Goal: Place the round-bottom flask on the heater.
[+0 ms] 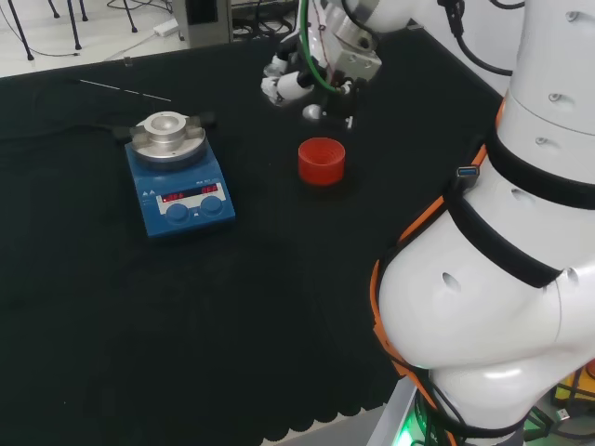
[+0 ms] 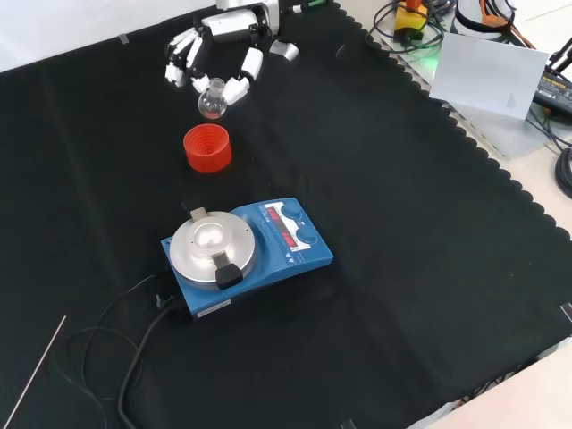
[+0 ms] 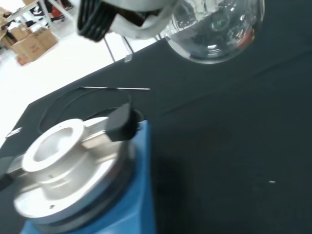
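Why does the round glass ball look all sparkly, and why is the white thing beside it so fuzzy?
In the wrist view, the clear round-bottom glass flask mirrors the room lights as bright glints, and the robot hand sits too close to the camera, so it blurs. In the front view, the blue heater's silver metal top plate shows a soft glare patch.

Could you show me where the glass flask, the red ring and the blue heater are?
Flask (image 2: 212, 105), front view, on its round glass bulb.
Red ring (image 2: 207, 147), front view, on its ribbed inside.
Heater (image 2: 213, 246), front view, on its silver top plate.
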